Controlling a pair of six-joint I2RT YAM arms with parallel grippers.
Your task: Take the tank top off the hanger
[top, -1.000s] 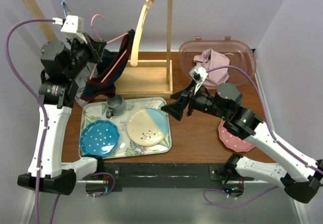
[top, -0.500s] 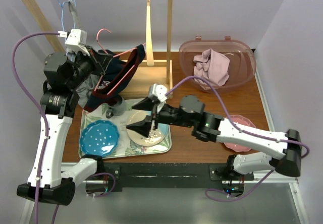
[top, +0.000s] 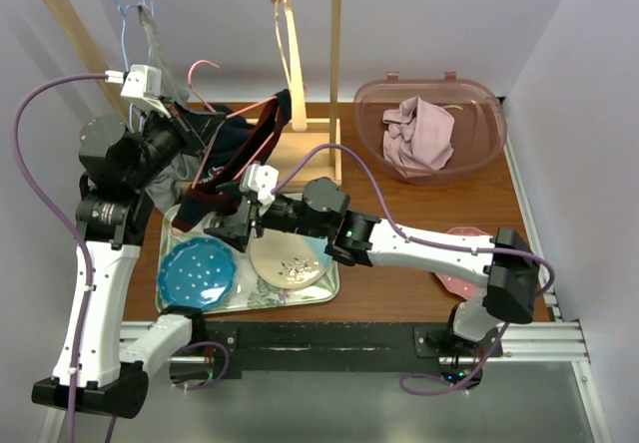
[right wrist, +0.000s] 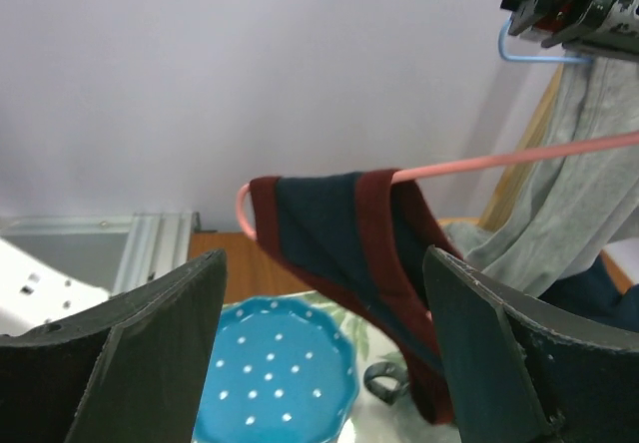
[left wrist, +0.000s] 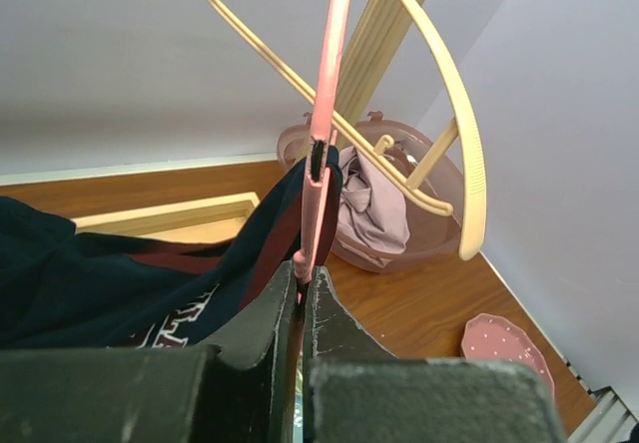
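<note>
A navy tank top (top: 235, 142) with maroon trim hangs on a pink hanger (top: 240, 154). My left gripper (top: 192, 127) is shut on the pink hanger and holds it off the rack; in the left wrist view the jaws (left wrist: 303, 281) pinch the hanger's bar (left wrist: 324, 114), with the tank top (left wrist: 140, 273) draped to the left. My right gripper (top: 232, 225) is open over the tray's left part, just below the tank top's lower end. In the right wrist view the maroon-edged strap (right wrist: 339, 233) on the hanger's end (right wrist: 243, 214) hangs between and beyond my open fingers (right wrist: 130, 363), not touched.
A wooden rack (top: 334, 64) holds a cream hanger (top: 285, 34) and a grey garment (top: 150, 24). A tray (top: 331, 273) carries a blue plate (top: 197, 273), a cream plate (top: 290, 261) and a mug (right wrist: 384, 378). A pink basin (top: 479, 94) with cloth stands at the back right; a pink dotted plate (top: 461, 235) lies right.
My right arm has swung left across the tray from the table's right side to just under the tank top, jaws open. My left gripper has kept hold of the hanger and tilted it.
</note>
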